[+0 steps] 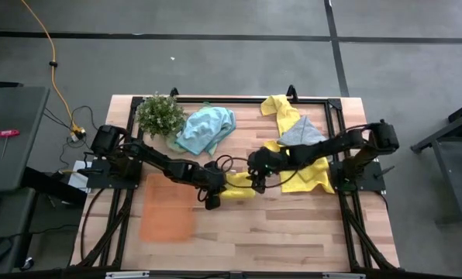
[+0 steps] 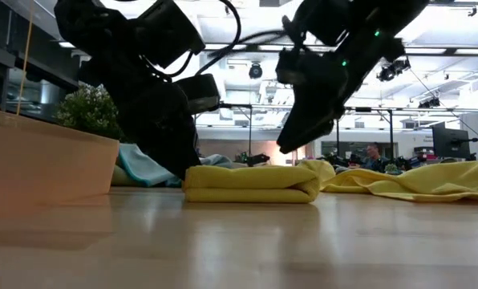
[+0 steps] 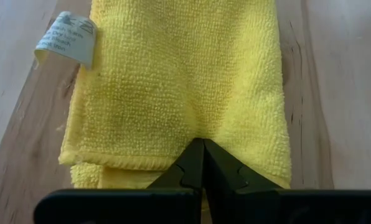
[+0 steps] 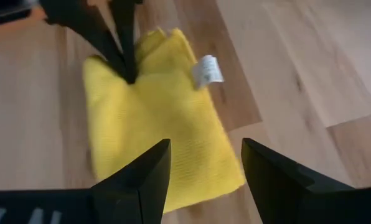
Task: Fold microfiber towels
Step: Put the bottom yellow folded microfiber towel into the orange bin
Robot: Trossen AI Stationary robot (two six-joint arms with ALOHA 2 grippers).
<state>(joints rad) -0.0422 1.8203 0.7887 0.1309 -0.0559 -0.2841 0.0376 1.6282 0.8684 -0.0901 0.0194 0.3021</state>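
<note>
left gripper closed, pressing folded yellow towel | right gripper open above

Folded yellow towel: looped microfiber cloth, nubbly matt pile, stitched hem along the edge. Its tag: thin white printed fabric or paper, cannot tell which. Tabletop: pale wood planks, visible grain, smooth with a soft sheen that mirrors things in the low view. Left gripper and right gripper: dark matt plastic-looking fingers. Tray: translucent orange plastic, smooth. Teal towel and grey towel: soft matt cloth, crumpled. Plant: bushy matt green leaves. Frame: black metal bars.
</note>
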